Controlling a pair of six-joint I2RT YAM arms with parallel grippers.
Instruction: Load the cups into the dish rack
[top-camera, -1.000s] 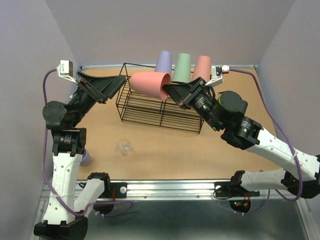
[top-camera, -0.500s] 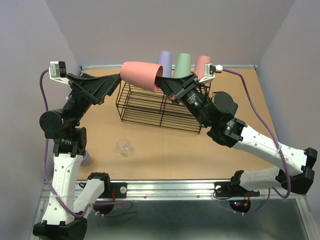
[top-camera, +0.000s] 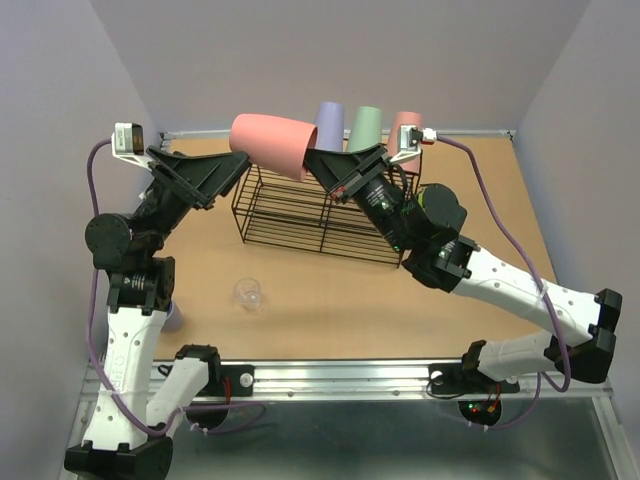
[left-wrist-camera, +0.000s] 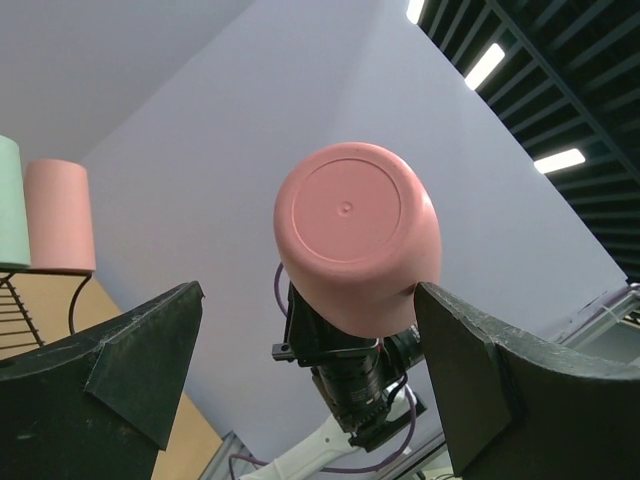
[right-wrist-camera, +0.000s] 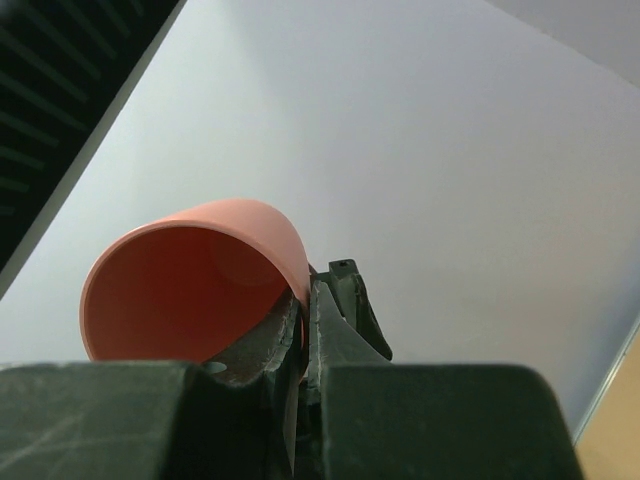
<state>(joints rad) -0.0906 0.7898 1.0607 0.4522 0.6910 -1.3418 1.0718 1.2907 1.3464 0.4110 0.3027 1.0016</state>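
Observation:
My right gripper (top-camera: 318, 165) is shut on the rim of a salmon-pink cup (top-camera: 268, 145) and holds it on its side in the air above the left end of the black wire dish rack (top-camera: 300, 230). In the right wrist view the fingers (right-wrist-camera: 345, 300) pinch the cup's wall (right-wrist-camera: 190, 285). My left gripper (top-camera: 232, 168) is open and empty just left of the cup. In its view the cup's base (left-wrist-camera: 350, 215) faces it between the spread fingers (left-wrist-camera: 500, 370). A lavender (top-camera: 328, 123), a green (top-camera: 364, 130) and a pink cup (top-camera: 404, 127) stand upside down on the rack's far side.
A small clear cup (top-camera: 248, 293) stands on the brown table in front of the rack. A lavender cup (top-camera: 173, 316) shows partly behind my left arm near the table's front left. Grey walls close in on the left, right and back.
My right gripper has lifted the salmon-pink cup up and to the left, from well above the rack to a little higher over its left end. My left gripper has stayed open beside it.

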